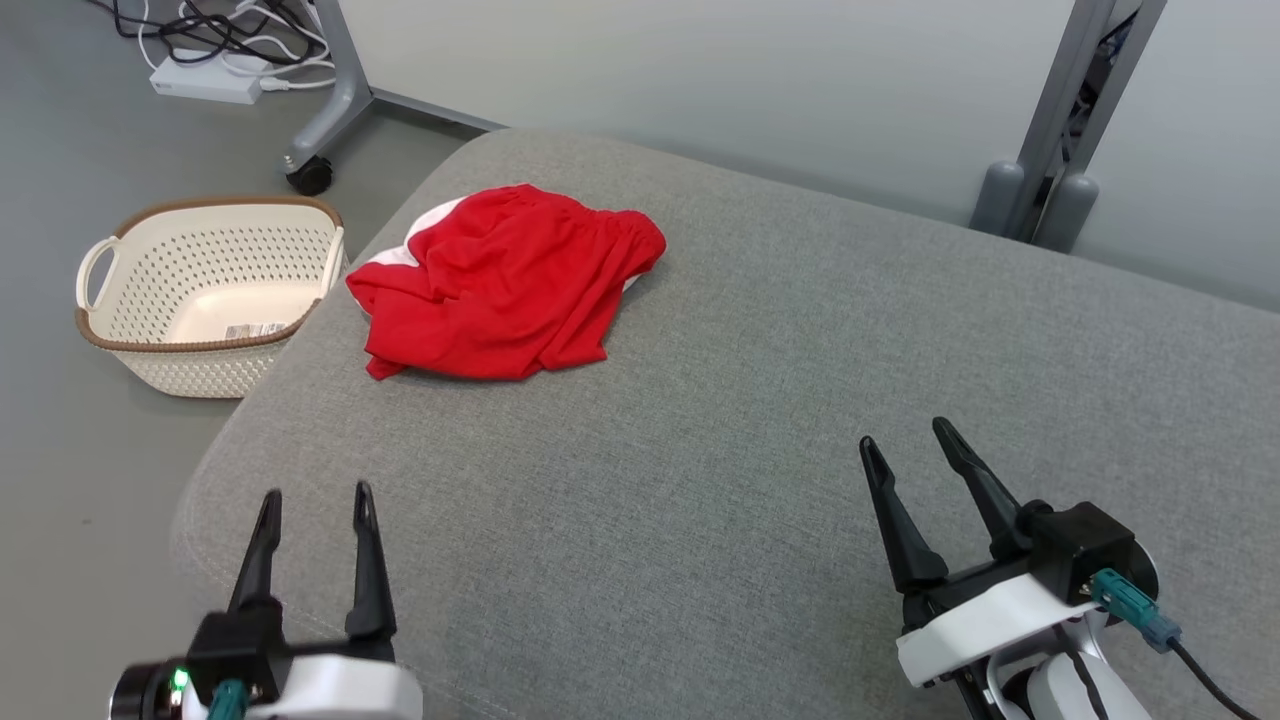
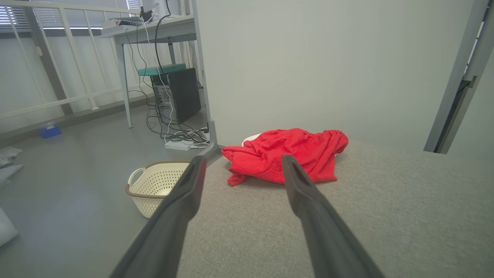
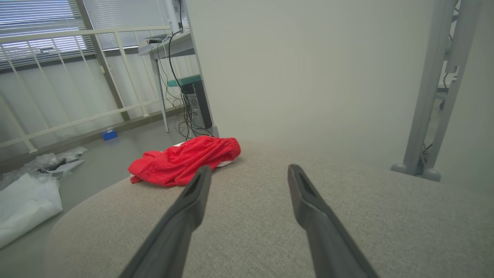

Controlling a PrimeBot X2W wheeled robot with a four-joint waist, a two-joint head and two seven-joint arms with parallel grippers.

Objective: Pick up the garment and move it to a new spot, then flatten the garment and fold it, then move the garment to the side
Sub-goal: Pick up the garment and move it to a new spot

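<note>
Bare grey cushion (image 1: 750,450) lies open in front and right of the red garment (image 1: 510,285); a basket (image 1: 210,290) stands on the floor just left of it.

Soft, even daylight from the blinds (image 3: 38,19) at ten o'clock, faint shadows, wide-angle curvature at wrist-view edges.

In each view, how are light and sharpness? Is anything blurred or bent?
Head view: even soft light, garment sharp, faint shadow beneath. Left wrist view: left tool soft near the lens, post looks slanted. Right wrist view: blinds brightest, right tool blurs toward the bottom edge.
</note>
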